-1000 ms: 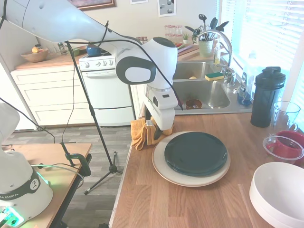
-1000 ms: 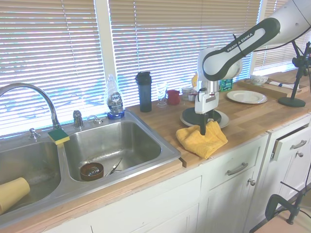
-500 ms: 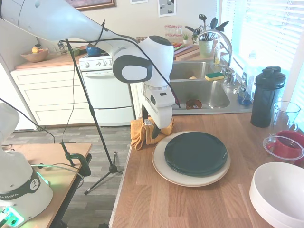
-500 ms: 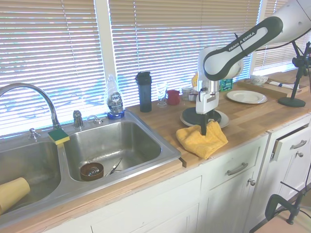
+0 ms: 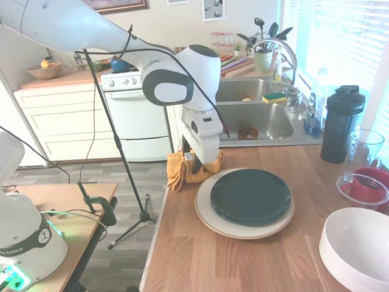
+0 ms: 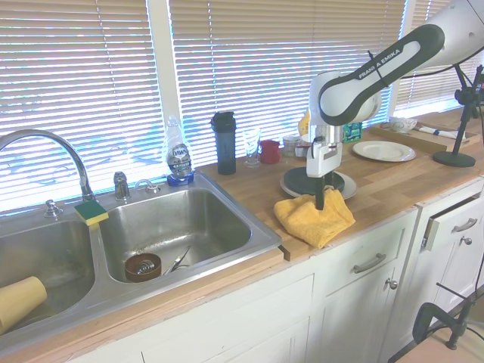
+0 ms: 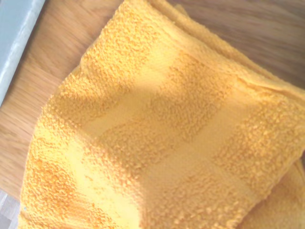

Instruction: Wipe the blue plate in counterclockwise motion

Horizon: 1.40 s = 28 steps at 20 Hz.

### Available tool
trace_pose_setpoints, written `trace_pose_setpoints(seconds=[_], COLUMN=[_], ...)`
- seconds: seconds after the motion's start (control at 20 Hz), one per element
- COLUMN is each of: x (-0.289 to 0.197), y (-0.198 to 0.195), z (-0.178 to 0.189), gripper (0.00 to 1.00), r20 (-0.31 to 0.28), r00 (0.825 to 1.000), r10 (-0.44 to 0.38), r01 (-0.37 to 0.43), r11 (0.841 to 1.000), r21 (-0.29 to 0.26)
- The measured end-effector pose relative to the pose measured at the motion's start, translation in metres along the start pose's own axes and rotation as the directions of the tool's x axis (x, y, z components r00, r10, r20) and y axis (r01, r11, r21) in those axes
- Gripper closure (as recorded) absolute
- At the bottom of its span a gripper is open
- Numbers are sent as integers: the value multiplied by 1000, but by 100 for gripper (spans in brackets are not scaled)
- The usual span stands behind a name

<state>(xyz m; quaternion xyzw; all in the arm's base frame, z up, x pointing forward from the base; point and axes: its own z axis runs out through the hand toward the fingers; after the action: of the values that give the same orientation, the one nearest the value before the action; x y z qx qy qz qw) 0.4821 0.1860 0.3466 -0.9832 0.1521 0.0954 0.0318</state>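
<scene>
One blue plate (image 5: 250,196) flat, round, atop beige plate (image 5: 209,222).

A yellow towel (image 6: 315,218) lies crumpled at the wooden counter's (image 5: 243,261) edge beside a beige plate (image 5: 209,220), with a white bowl (image 5: 358,246) and black shaker bottle (image 5: 341,125) nearby.

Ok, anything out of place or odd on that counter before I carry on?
Only the yellow towel: it lies bunched at the counter's front edge, one corner hanging over, with the pincer down in it. The blue plate sits level on the beige plate.
</scene>
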Motion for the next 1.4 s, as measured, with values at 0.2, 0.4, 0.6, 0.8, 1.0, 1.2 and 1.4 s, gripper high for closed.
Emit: trace_pose_setpoints(seconds=[0.2, 0.4, 0.6, 0.8, 1.0, 1.2, 1.4], x=[0, -1, -3, -6, -17, -35, -51], y=[0, -1, 0, 2, 14, 34, 51], z=[0, 1, 3, 4, 2, -4, -14], gripper=[100, 100, 100, 100, 100, 100, 100], r20=[0, 1, 2, -11, -72, -151, -211], r00=[1000, 1000, 1000, 1000, 997, 988, 975], r10=[-1, -3, -4, -6, -1, 35, 64], r01=[1, 3, 4, 6, 2, -34, -63], r11=[1000, 1000, 1000, 1000, 1000, 999, 998], r21=[0, -1, -3, -1, 8, 7, 10])
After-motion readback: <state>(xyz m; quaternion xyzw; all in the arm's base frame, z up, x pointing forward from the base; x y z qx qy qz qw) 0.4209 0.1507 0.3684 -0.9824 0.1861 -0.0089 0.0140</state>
